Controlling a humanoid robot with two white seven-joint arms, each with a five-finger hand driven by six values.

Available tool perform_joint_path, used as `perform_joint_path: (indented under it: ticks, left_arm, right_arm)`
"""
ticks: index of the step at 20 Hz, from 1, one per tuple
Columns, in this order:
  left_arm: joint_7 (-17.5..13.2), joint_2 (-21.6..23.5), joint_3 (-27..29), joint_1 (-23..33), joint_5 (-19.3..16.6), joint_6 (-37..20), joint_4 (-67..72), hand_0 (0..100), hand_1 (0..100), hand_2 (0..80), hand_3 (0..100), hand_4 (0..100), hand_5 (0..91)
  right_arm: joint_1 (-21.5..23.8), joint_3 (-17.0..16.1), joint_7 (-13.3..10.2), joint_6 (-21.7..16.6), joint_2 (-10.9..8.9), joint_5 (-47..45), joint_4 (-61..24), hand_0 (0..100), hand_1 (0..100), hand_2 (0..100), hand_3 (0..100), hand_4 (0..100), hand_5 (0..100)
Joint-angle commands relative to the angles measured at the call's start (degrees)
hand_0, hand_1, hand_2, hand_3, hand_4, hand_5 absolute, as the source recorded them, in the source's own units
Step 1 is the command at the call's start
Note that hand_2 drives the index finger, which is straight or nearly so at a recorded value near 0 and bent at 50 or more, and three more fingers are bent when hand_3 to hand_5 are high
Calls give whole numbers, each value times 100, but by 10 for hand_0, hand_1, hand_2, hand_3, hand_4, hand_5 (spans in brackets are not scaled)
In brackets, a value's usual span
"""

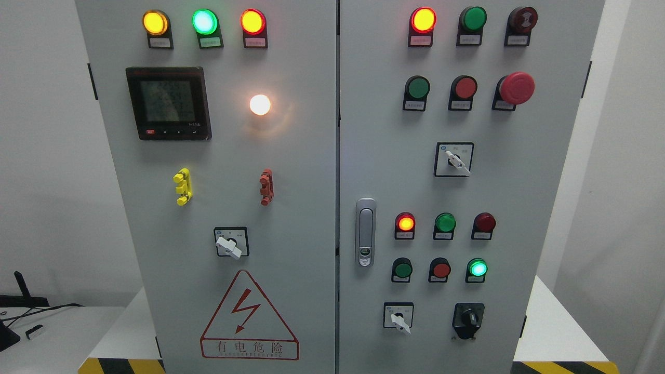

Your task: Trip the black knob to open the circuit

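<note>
No robot hands in view, so finger state impossible to tell. Lower right on the right-hand cabinet door [545, 208]: black knob [468, 319], handle upright, beside a white selector switch [399, 318], low for easy reach. Higher up: lit indicator lamps, red emergency-stop button [517, 87].

Bright, even indoor light on a sharp, clear picture

The grey cabinet [311, 156] is lit softly from the front, with faint shadows under its buttons. A white lamp [260, 104] blooms into a warm halo, and the lit red, yellow and green lamps look overexposed. The meter screen [169, 101] is dim and hard to read
</note>
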Motion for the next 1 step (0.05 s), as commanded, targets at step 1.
perform_joint_path:
  ticks: [1]
  left_arm:
    - [2, 5, 0, 0, 26, -5, 0, 120, 389, 0, 0, 0, 0]
  right_arm:
    - [11, -48, 31, 27, -128, -97, -152, 65, 0, 0, 117, 70, 103]
